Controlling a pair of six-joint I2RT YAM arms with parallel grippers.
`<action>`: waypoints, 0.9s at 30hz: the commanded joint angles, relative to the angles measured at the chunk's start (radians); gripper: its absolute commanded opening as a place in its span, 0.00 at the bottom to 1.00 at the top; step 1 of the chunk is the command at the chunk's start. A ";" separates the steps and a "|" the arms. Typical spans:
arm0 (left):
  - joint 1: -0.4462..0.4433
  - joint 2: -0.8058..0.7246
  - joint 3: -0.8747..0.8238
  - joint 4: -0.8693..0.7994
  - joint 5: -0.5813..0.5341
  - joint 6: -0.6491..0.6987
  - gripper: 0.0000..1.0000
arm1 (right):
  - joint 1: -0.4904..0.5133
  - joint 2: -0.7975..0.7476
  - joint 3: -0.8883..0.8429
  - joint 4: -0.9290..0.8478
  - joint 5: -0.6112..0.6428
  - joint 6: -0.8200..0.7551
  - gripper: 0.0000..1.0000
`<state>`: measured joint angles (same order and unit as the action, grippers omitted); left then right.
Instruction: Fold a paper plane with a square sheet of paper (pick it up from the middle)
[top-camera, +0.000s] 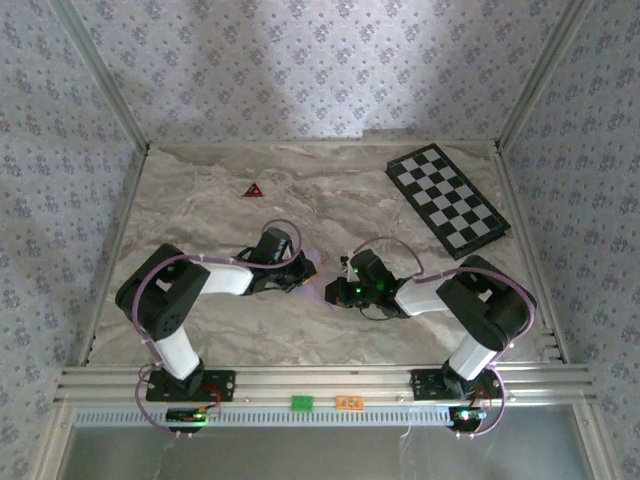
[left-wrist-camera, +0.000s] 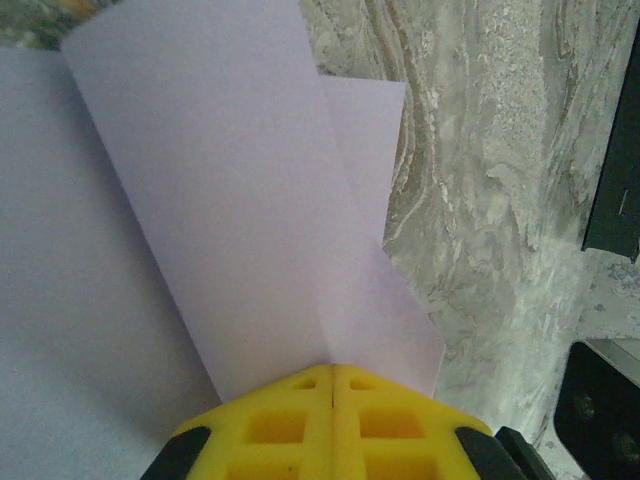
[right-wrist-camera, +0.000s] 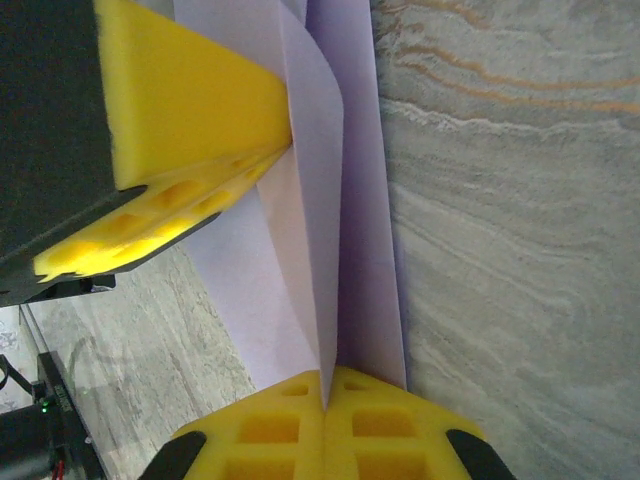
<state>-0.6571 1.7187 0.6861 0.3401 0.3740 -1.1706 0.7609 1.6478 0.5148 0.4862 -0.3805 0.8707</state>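
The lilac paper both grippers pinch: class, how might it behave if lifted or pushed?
Probably floppy: the lilac paper is thin, and its folded layers fan apart beyond the left gripper. Likely very light, so a push may slide or buckle it. The creases near the right gripper might stiffen it lengthwise.

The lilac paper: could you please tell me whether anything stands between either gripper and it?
Nothing visible does. The left gripper and the right gripper are each shut directly on the folded lilac paper, pinching it with no other object in between.
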 joint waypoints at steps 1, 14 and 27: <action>-0.005 0.016 0.027 -0.011 -0.008 0.015 0.00 | -0.012 0.024 0.011 -0.064 -0.019 -0.016 0.03; -0.013 0.010 0.017 0.057 0.017 0.006 0.02 | -0.027 0.049 0.025 -0.086 -0.051 -0.007 0.01; -0.015 0.007 -0.006 0.028 -0.029 -0.009 0.01 | -0.042 0.066 0.037 -0.109 -0.084 0.000 0.01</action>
<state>-0.6643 1.7241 0.6914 0.3634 0.3656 -1.1721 0.7242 1.6787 0.5476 0.4522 -0.4671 0.8722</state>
